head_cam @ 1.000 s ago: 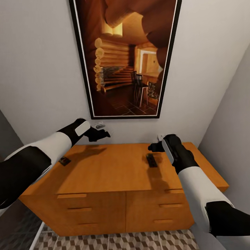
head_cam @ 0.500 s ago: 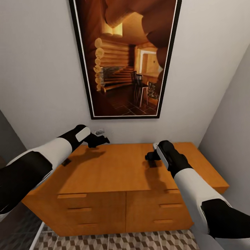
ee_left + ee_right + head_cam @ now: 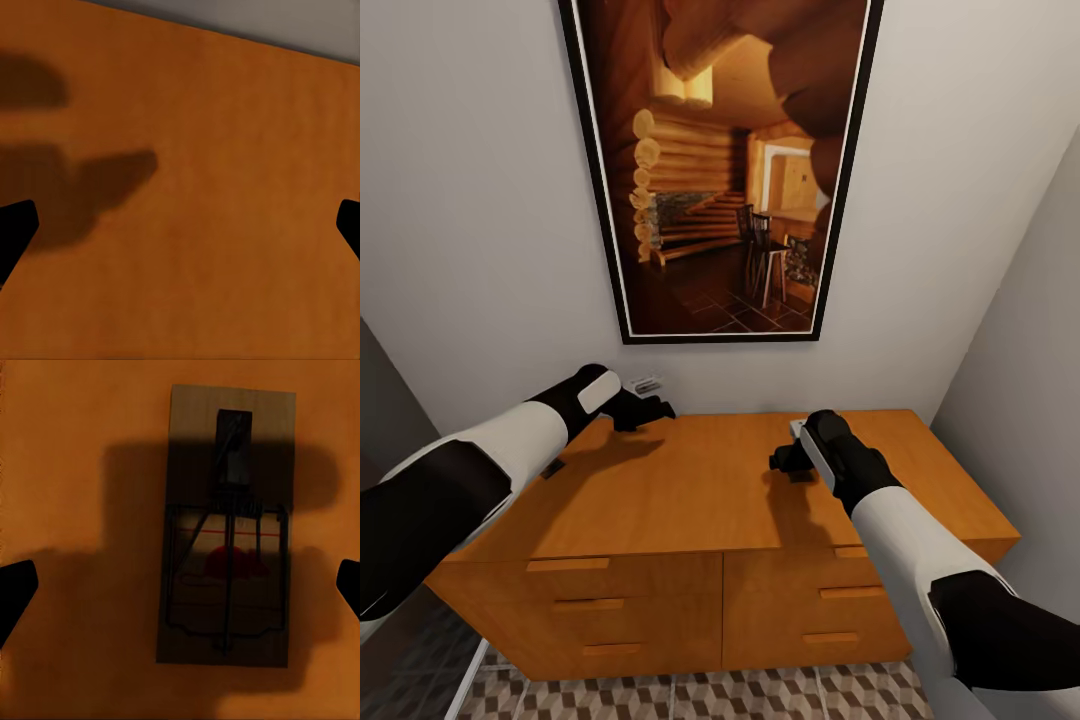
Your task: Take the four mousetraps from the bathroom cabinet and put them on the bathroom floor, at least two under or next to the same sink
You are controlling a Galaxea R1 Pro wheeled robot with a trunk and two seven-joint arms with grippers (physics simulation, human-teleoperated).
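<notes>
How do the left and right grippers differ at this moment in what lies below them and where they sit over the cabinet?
The right gripper has a mousetrap lying flat between its spread jaws; the left gripper looks down on bare cabinet wood.
The right gripper hangs over the top's right-middle part; the left gripper hangs near the back left corner, by the wall.
Both are open and hold nothing.

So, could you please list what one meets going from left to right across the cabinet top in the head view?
Mousetrap at the left edge → left gripper → right gripper, hovering over the cabinet.
</notes>
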